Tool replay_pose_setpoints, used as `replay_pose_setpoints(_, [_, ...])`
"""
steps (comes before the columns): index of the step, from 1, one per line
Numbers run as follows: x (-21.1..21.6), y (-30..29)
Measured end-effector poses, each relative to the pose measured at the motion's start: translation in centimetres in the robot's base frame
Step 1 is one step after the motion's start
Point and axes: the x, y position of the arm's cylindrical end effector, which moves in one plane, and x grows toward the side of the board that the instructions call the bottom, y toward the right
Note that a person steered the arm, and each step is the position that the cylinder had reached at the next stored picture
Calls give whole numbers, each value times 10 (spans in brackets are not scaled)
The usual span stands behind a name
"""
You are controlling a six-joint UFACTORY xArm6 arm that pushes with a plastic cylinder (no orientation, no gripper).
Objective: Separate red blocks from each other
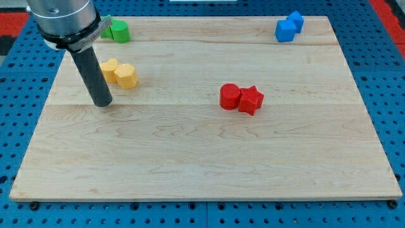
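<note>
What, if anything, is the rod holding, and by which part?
Nothing. My tip touches no block; it stands left of the yellow blocks, far from the red blocks.

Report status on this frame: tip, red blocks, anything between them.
My tip down at the view's left, just below the yellow blocks. Red cylinder and red star touching mid-board, not separated. Nothing between tip and reds.

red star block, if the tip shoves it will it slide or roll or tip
The red star block looks low and flat-sided, so it likely slides. It touches the red cylinder, so both may move together. Its points may make it spin.
</note>
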Motion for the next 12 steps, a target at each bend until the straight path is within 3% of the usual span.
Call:
replay_pose_setpoints(1, [-28, 19])
replay_pose_setpoints(3, [-53, 112])
replay_pose_setpoints(5, [-70, 227])
replay_pose_setpoints(6, [-58, 277])
replay_pose_setpoints(9, [3, 304])
replay_pose_setpoints(12, [-12, 210])
